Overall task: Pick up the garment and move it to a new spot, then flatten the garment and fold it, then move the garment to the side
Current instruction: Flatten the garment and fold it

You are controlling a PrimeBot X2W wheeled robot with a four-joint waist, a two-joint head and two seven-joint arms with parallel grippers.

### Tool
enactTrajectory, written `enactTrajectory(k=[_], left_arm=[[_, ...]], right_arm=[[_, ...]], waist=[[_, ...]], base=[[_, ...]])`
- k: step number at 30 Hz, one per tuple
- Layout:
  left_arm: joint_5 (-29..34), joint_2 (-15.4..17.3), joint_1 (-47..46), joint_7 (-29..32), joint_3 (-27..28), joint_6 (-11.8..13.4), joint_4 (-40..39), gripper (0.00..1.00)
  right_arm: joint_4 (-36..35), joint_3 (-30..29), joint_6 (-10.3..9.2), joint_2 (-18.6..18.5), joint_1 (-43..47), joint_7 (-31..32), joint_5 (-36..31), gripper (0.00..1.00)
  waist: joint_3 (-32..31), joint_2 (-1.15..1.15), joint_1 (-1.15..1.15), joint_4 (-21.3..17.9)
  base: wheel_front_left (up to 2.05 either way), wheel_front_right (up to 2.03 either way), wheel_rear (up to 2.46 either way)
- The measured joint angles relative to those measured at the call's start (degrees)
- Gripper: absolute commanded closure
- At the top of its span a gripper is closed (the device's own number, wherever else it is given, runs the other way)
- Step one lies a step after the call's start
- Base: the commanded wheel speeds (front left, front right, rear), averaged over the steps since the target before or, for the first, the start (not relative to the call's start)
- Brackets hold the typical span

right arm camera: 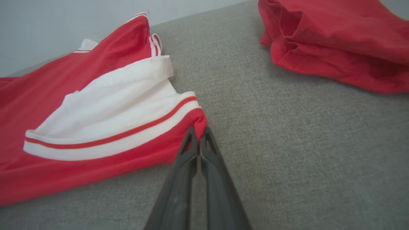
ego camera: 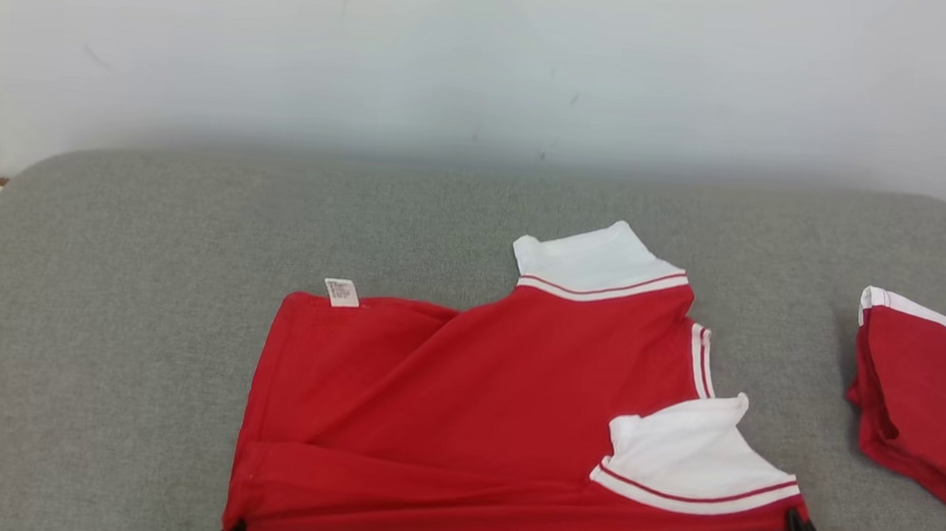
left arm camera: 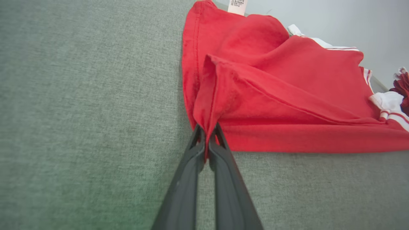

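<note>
red shirt (ego camera: 472, 399), fold step: left gripper (left arm camera: 207, 140), right gripper (right arm camera: 198, 135) clamped on near corners; we judged next: pull low toward the near edge, let go.

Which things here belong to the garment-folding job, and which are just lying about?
In the job: red short-sleeved shirt with white sleeves and striped trim; left gripper, shut on its near left corner; right gripper, shut on its near right corner.
Lying about: folded red garment with white trim, apart at the right; grey fabric cushion under both.
</note>
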Motion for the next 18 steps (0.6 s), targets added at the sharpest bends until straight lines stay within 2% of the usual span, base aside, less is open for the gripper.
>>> enactTrajectory(k=[18], left_arm=[[2.18,-0.7,2.69,0.04,3.54,-0.01,3.14,1.0]], right_arm=[[-4.81,0.97,0.01,0.96,7.73,0.0,0.41,1.0]], waist=[[-2.15,0.0,0.01,-0.06]], base=[[0.0,0.0,0.0]])
